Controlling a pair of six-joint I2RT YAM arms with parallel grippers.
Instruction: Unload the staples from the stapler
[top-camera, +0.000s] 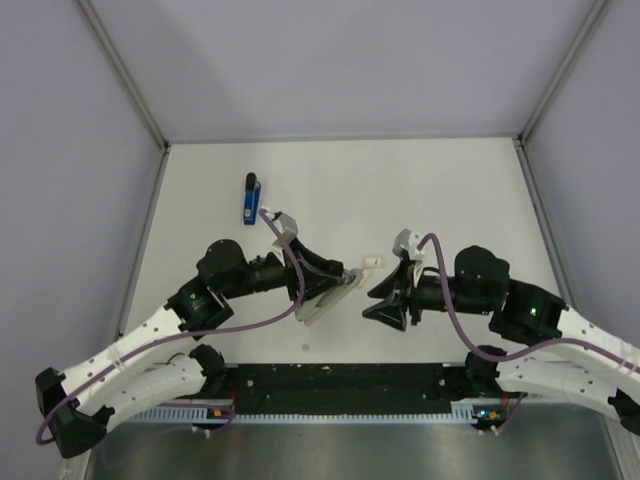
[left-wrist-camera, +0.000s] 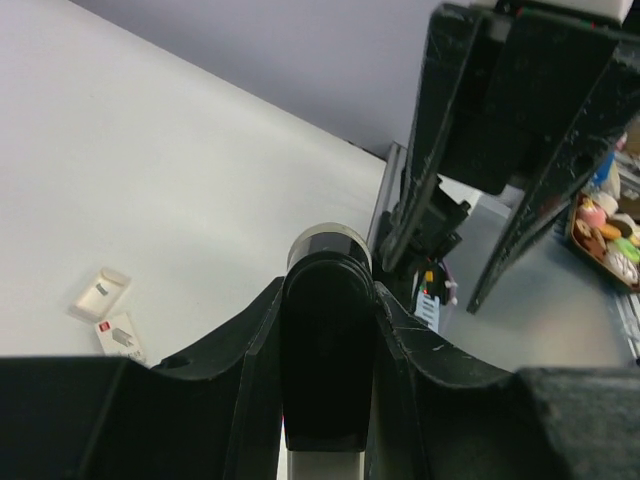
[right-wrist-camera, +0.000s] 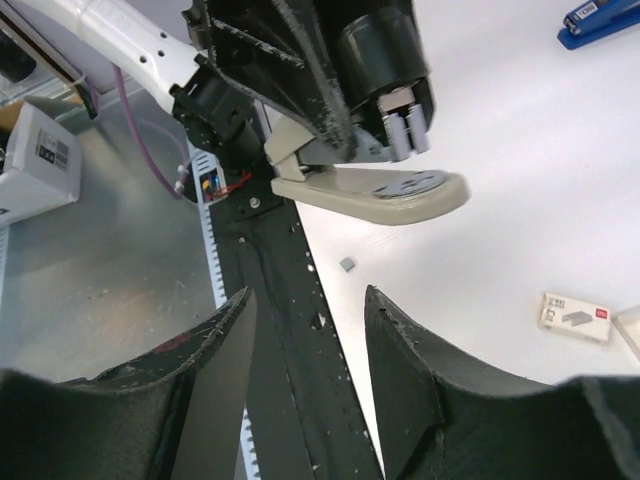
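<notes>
Scanning from the left, you find the small slim blue stapler (top-camera: 250, 198), black at one end, lying flat on the white tabletop (top-camera: 470, 190) toward the far left. It is well apart from both pincers and touched by neither. Next, your left gripper (top-camera: 318, 283) is pressed onto a larger cream-and-black desk stapler (top-camera: 330, 297). In its own wrist view the fingers (left-wrist-camera: 250, 350) flank the stapler's rounded black top. From the right wrist view, short grey pieces (right-wrist-camera: 405, 130) jut from the black upper part just above the cream base. A tiny grey scrap (right-wrist-camera: 347, 264) lies on the table beneath, beside the black strip at the near edge. Just past the held stapler's tip sits a small whitish block (top-camera: 372, 261). Your right gripper (top-camera: 383, 300) faces that stapler, near but not touching, its jaws spread with nothing between them.
</notes>
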